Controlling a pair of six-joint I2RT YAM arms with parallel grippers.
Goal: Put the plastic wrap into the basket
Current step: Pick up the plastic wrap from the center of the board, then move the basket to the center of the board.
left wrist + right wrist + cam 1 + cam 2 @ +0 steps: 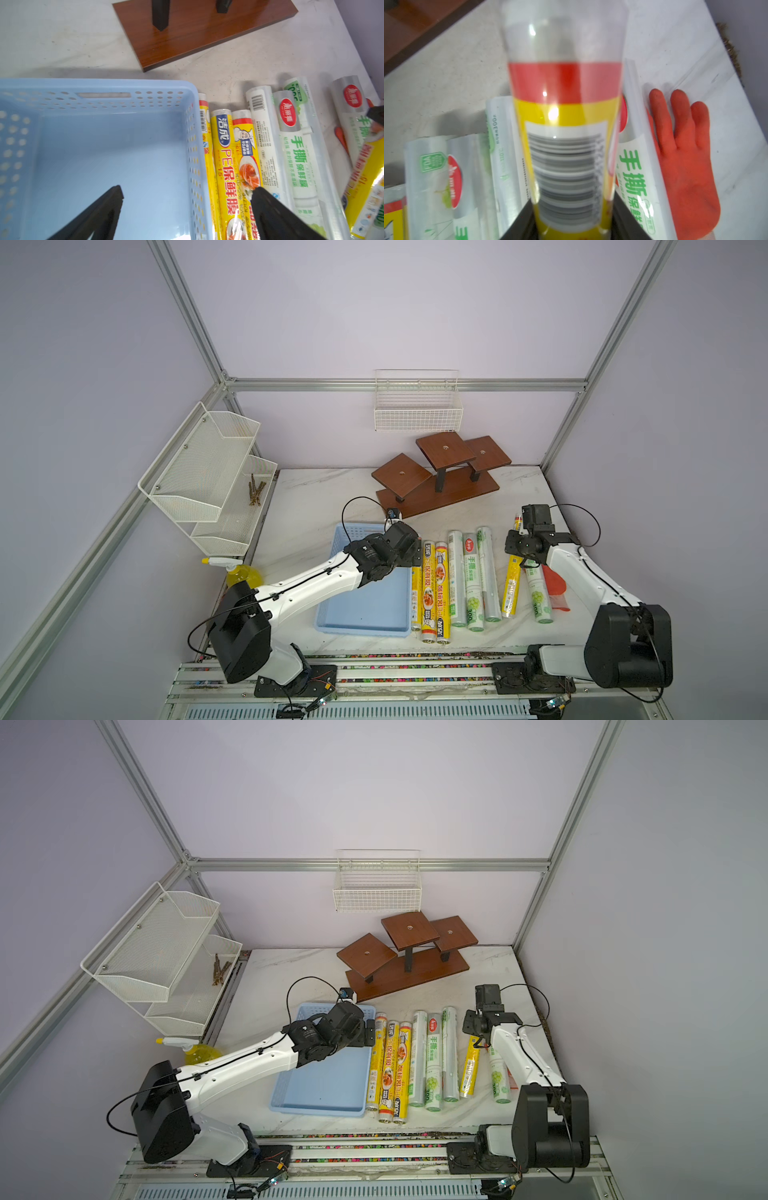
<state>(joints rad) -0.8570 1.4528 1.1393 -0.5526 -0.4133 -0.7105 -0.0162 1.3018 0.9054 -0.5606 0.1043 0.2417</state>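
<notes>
Eight rolls of plastic wrap (473, 585) are sitting outside the empty basket (365, 605); right gripper (571, 220) is clamping one yellow roll (564, 116), long axis pointing straight ahead of it. Basket is lying to its left past six rolls, nearer the open left gripper (188, 188); wrist (536, 539) is hiding the grip from above.

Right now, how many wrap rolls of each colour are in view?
Yellow rolls: 4
Whitish rolls: 4
Total: 8
</notes>
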